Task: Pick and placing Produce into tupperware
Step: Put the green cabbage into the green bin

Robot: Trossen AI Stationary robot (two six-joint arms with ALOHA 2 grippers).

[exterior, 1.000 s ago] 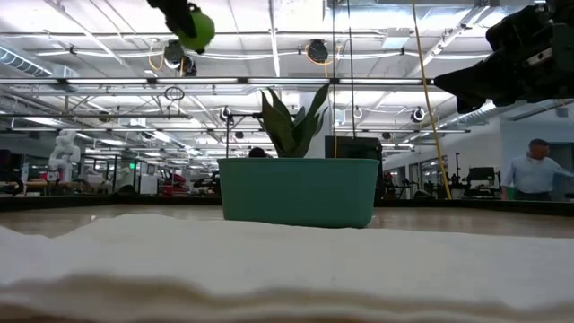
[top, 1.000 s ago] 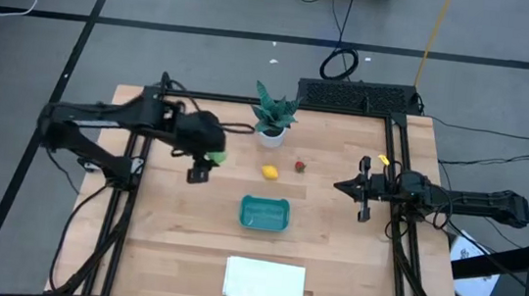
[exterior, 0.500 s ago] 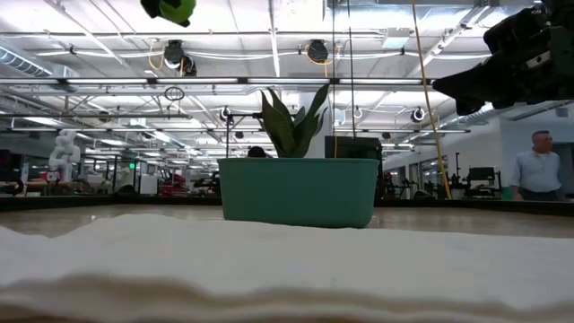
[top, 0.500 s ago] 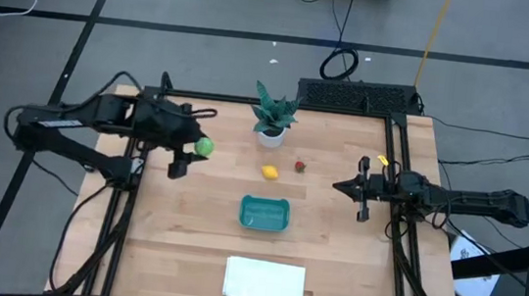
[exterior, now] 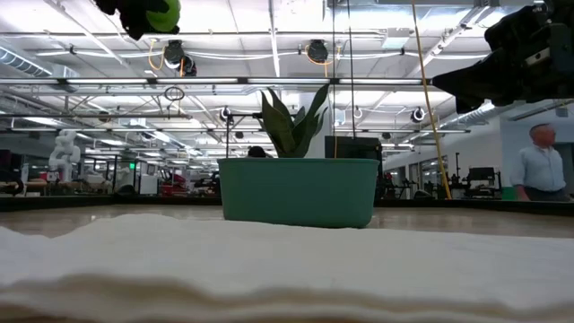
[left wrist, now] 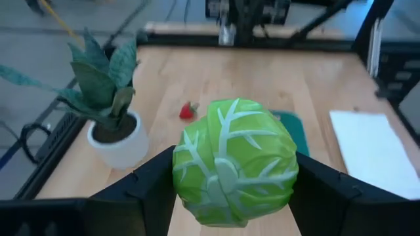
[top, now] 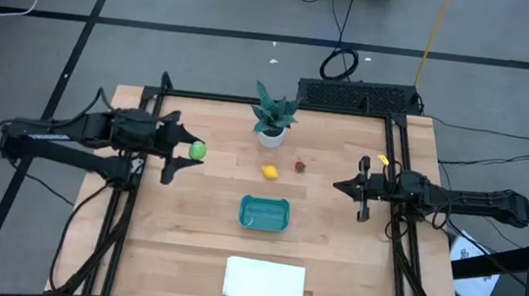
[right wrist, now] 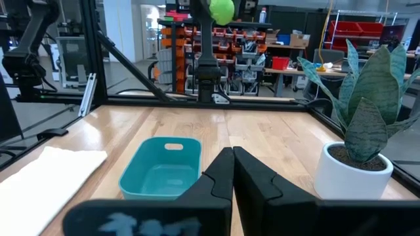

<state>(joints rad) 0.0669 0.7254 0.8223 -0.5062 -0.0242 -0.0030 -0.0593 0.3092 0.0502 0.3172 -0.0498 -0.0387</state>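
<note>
My left gripper holds the round light-green produce high over the table's left part, well left of the teal tupperware. The yellow lemon-like piece and the small dark red piece lie on the wood just beyond the tupperware. The right gripper hangs shut and holds nothing at the table's right side, pointing toward the middle. My left gripper pinches the light-green piece between its two fingers, one on each of its opposite sides. The fingers come from the table's left, slanting a little downward. The piece is lifted clear, high above the table.
A potted spiky plant stands at the far middle. A flat white sheet lies near the front edge. Black frame rails run along both table sides. A person stands in the room beyond.
My left gripper has drawn back toward the table's left edge with the green piece and has tipped up from steeply downward to nearly level. The piece stays held and clear of the table.
</note>
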